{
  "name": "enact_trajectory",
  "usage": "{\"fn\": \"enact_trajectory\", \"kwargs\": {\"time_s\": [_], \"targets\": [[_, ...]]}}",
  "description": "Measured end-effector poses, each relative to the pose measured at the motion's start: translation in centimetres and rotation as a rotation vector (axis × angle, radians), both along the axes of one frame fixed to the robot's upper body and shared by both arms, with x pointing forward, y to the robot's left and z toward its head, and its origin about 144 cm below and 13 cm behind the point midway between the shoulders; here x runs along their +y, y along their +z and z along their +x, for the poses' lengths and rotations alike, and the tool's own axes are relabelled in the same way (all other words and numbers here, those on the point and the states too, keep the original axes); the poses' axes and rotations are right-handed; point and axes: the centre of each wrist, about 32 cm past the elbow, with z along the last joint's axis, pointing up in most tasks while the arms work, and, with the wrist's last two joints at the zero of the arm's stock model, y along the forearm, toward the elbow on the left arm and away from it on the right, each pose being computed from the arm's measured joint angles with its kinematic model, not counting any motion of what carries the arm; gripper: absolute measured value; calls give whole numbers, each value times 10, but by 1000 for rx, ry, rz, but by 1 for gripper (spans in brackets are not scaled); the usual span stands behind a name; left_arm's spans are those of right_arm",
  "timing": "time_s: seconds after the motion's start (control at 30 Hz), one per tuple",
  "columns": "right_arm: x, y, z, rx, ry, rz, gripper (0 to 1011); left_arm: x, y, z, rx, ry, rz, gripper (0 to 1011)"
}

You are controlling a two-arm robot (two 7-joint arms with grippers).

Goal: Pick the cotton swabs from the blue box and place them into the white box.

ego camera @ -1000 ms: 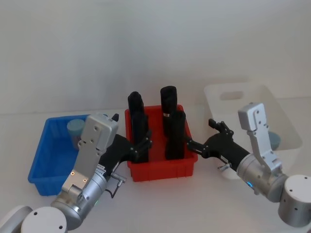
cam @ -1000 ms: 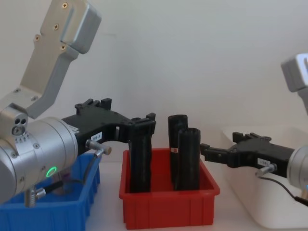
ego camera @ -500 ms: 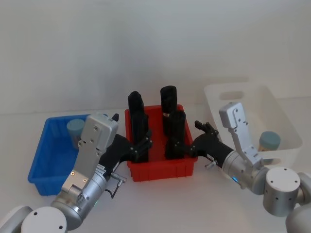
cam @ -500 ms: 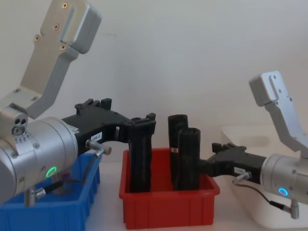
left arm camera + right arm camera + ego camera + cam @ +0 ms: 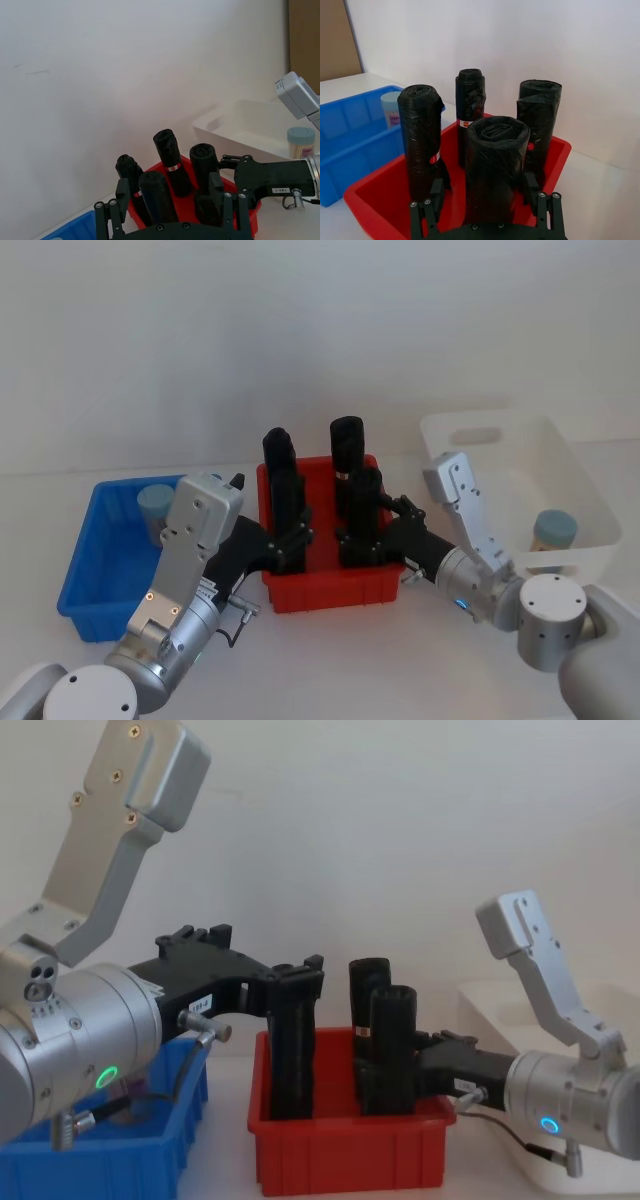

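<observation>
The blue box (image 5: 85, 570) and red bin (image 5: 335, 590) are smooth, slightly glossy plastic; the white box (image 5: 590, 485) is paler, faintly translucent plastic. The black rolls (image 5: 496, 165) are crinkled, shiny film. Both tools, left (image 5: 295, 982) and right (image 5: 375, 1075), are matt black plastic on brushed silvery metal arms. The counter (image 5: 330, 660) is matt white.
</observation>
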Motion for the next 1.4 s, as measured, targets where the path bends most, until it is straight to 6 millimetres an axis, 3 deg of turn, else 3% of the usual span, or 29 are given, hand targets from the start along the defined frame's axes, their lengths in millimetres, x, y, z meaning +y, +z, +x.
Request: {"fn": "enact_trajectory", "kwargs": {"time_s": [0.2,0.6,0.93,1.4], "targets": [[5,-2,7,-1,15,-2,916,0,0,0,0,0,0,1004],[10,-1,14,-16,15,-4,550,0,0,0,0,0,0,1004],[7,3,13,-38,-6,18,473,0,0,0,0,0,0,1004],[-2,20,-5,-120,-43,95,407,0,0,0,0,0,0,1004]]}}
